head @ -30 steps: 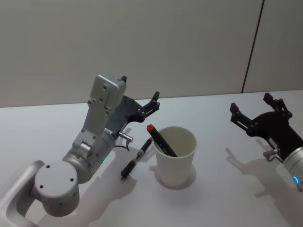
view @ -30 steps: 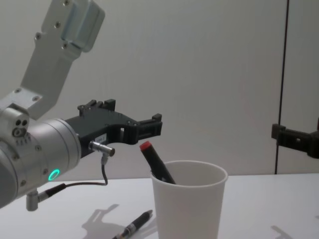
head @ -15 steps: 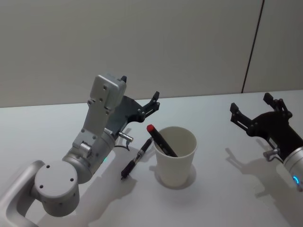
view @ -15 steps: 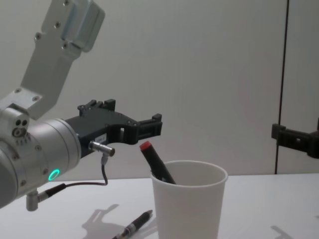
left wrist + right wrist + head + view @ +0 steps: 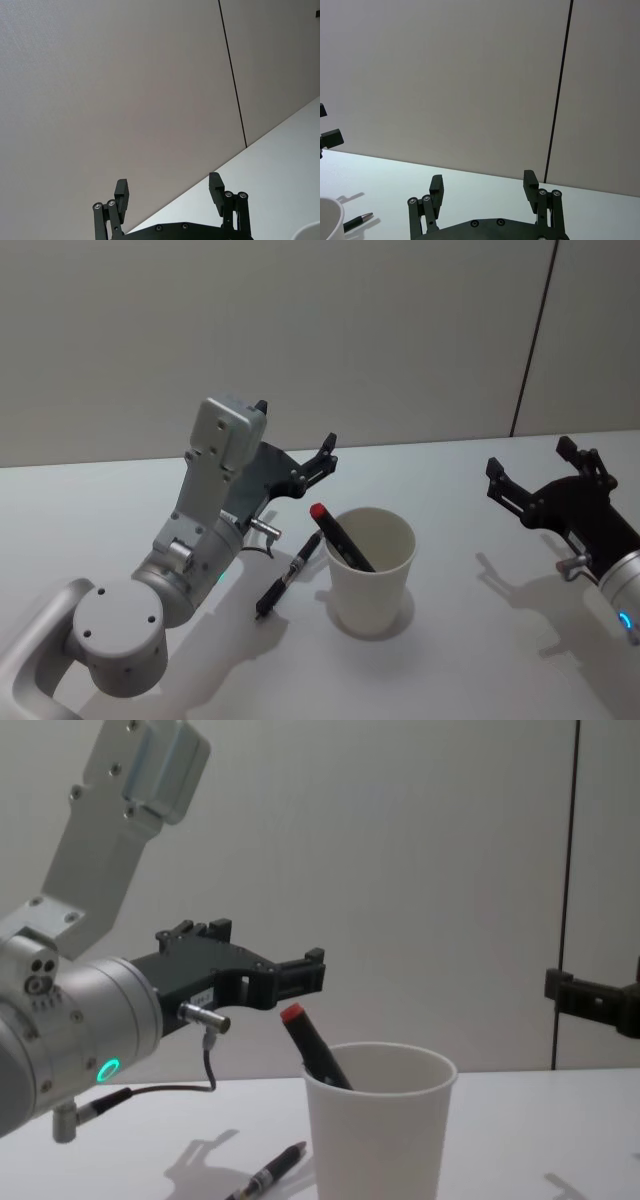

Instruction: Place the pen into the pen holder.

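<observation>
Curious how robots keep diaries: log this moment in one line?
left pincer: open, raised | right pincer: open, idle | pen holder: red-capped pen inside | black pen: on table

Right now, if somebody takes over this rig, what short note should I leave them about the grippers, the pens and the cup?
Left gripper: open, empty, raised above the table, to the left of the white paper cup.
Right gripper: open, empty, off to the cup's right.
Done: one red-tipped pen leans inside the cup, tip end up.
Left to do: a black pen lies flat on the table just left of the cup, nearer the left gripper. It needs to be picked up and placed in the cup.
</observation>
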Motion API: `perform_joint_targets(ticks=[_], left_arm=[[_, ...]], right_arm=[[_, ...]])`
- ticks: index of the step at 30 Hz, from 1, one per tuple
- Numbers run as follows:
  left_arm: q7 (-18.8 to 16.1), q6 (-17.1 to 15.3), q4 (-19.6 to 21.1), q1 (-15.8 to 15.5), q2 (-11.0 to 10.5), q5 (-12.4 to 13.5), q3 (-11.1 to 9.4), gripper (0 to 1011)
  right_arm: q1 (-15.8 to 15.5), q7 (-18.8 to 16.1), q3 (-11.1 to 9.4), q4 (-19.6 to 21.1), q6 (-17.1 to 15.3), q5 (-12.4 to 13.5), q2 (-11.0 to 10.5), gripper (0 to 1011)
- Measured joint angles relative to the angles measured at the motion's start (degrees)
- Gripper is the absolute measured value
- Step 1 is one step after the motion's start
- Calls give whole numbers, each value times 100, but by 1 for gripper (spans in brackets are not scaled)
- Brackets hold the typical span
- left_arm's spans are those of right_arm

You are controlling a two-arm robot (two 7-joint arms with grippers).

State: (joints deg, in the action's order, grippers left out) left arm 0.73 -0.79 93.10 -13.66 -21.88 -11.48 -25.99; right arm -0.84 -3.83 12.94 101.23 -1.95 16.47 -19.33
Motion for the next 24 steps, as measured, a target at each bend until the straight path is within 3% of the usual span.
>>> perform_joint_targets(ticks=[11, 24], left_arm=[[442, -165, -246, -269, 71, -86, 115, 1001], [661, -898, -256, -447, 22, -463, 331, 1001]], right_arm=[[0, 0, 0, 0, 0, 0, 0, 1002], [0, 0, 0, 0, 0, 0, 0, 1001]])
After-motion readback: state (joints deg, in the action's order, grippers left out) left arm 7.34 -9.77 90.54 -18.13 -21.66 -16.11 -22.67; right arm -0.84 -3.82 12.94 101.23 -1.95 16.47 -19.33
